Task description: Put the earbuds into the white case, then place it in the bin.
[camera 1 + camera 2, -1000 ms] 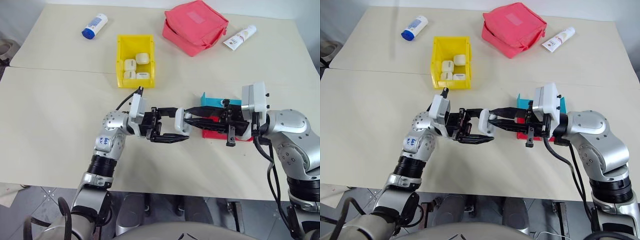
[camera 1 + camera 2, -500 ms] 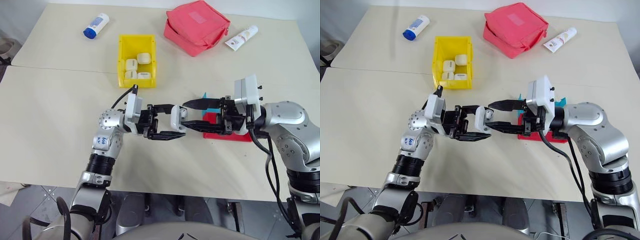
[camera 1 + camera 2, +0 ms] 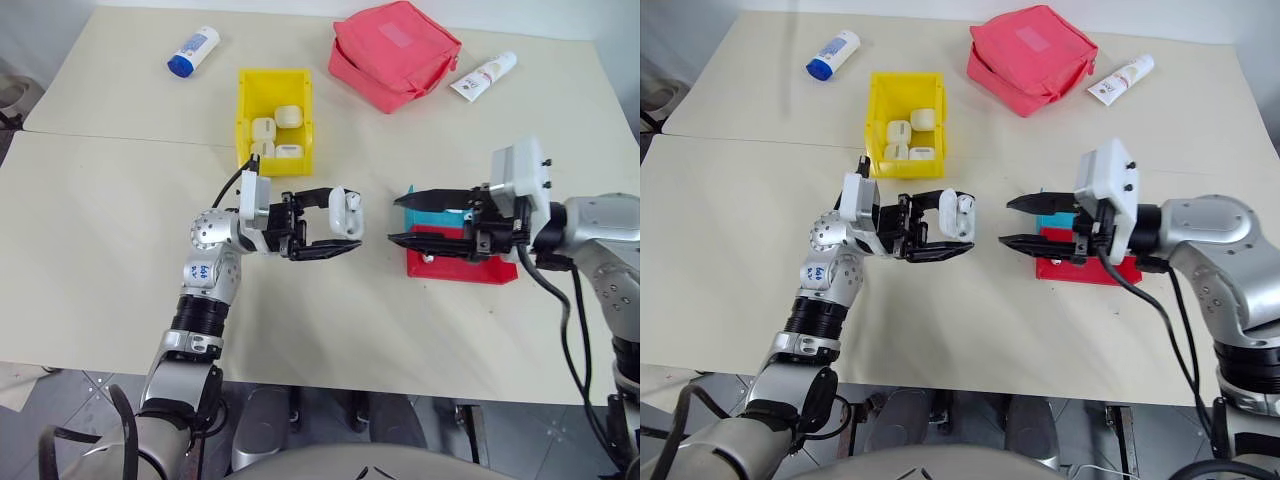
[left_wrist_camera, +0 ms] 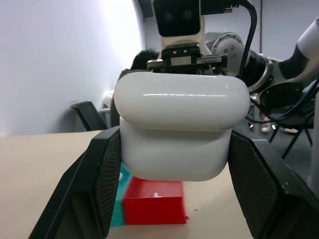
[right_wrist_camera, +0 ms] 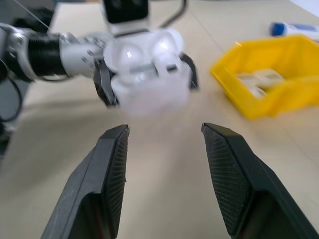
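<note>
Glossy white rounded-pebble earbud case (image 3: 343, 208), lid open, seen from behind in the left wrist view, held above the beige table (image 3: 120, 250) between the two black fingers of the left gripper (image 3: 335, 222), which are clamped on its sides. A small white earbud is visible outside the case, in the red part of the tray beneath the right gripper. The bright yellow rectangular open-top plastic bin (image 3: 243, 110) stands on the table beyond the held case, toward the robot's left of it, well apart, and contains several small white cases (image 3: 274, 133). The bin's long axis runs away from the robot. The left arm is much the nearer to the bin, and it carries the case, so the placing move is judged to fall to it: a carry outward and leftward, then a lowering over the open top. The right gripper (image 3: 400, 220) faces the case from the robot's right, apart from it, its fingers parted to a medium gap and empty. Beneath it lies a red and blue tray (image 3: 470, 270). Farther off rest a pink fabric pouch (image 3: 395, 52), a blue-capped white bottle (image 3: 192, 52) and a white tube (image 3: 483, 75)
</note>
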`<state>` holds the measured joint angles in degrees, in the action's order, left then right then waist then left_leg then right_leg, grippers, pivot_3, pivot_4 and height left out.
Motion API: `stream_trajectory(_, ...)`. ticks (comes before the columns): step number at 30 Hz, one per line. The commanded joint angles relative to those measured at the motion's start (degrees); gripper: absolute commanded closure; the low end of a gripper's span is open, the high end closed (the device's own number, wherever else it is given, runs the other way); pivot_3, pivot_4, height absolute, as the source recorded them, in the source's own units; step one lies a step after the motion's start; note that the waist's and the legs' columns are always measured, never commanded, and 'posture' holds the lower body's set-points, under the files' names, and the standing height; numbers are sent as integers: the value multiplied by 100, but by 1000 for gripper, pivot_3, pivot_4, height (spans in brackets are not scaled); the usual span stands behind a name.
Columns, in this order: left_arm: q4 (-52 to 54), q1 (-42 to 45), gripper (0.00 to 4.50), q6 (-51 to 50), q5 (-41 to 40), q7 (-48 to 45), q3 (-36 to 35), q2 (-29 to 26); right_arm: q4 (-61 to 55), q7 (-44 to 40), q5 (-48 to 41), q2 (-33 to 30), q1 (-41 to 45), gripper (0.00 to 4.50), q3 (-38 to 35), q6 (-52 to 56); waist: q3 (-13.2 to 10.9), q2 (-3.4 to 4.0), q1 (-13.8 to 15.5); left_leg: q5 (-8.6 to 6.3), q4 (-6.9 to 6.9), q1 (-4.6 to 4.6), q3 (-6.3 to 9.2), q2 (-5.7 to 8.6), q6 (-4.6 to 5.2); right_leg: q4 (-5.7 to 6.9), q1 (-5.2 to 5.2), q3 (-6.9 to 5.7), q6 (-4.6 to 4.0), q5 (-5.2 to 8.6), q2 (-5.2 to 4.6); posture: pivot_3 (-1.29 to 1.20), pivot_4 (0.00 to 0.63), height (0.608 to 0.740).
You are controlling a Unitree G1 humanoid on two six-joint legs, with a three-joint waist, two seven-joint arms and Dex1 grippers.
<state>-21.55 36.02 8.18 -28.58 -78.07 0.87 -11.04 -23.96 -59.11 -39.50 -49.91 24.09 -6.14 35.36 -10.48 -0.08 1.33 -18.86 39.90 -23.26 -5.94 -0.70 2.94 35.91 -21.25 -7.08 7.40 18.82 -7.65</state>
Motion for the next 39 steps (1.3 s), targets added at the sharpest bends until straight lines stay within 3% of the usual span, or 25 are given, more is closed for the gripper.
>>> stream_trajectory(1, 1, 81, 1699, 156, -2, 50, -113, -26, 67, 78, 96, -364, -644, 2057, -835, 59, 0, 0, 33, 0, 0, -1, 2, 0, 0, 0, 1, -2, 0, 0, -1, 0, 150, 740)
stream_trajectory(6, 41, 24, 1699, 185, -20, 79, -145, -80, 162, -70, 314, -624, -2165, 2057, -2013, -58, -1, -2, 46, -6, 2, -1, 13, 10, 11, -7, 17, -15, 1, 0, -7, 0, 150, 740)
stream_trajectory(11, 3, 17, 1699, 204, -28, 102, -216, -131, -36, -153, 366, -366, -3545, 2057, -3331, -88, -1, -1, 23, -5, 3, 5, 11, 5, 9, -9, 23, -13, 1, 0, -3, 0, 150, 740)
stream_trajectory(19, -107, 79, 1699, 282, -12, 120, -275, -120, -224, 0, 341, -278, -3994, 2057, -3704, -80, 0, 0, 8, -4, 0, 16, 13, -2, 7, -19, 33, -13, 2, 0, 2, 0, 150, 740)
stream_trajectory(22, -163, 123, 1699, 356, 5, 142, -276, -96, -185, 203, 299, -433, -3524, 2057, -3350, 20, 0, 0, 1, -5, 1, 16, 13, 0, 7, -19, 33, -12, 2, 0, 1, 0, 150, 740)
stream_trajectory(26, -216, 157, 1699, 483, 47, 156, -250, -46, 126, 532, 522, -631, -2356, 2057, -2361, 93, 0, 1, -17, -2, 2, 17, 13, -4, 3, -19, 31, -13, 2, 0, 3, 0, 150, 740)
stream_trajectory(34, 13, -56, 1699, 640, 90, 51, -10, 197, 1612, 325, 1787, -1020, 335, 2057, 458, 566, 0, 3, 7, -2, 4, -1, 22, 3, 3, -17, 22, -23, 2, -1, -4, 0, 150, 740)
stream_trajectory(39, 245, -228, 1699, 657, 100, 79, 163, 335, 2992, -154, 2751, -798, 1954, 2057, 1911, 731, 0, 4, -21, -2, 6, -3, 18, 1, 3, -12, 16, -24, 2, -1, -3, 0, 150, 740)
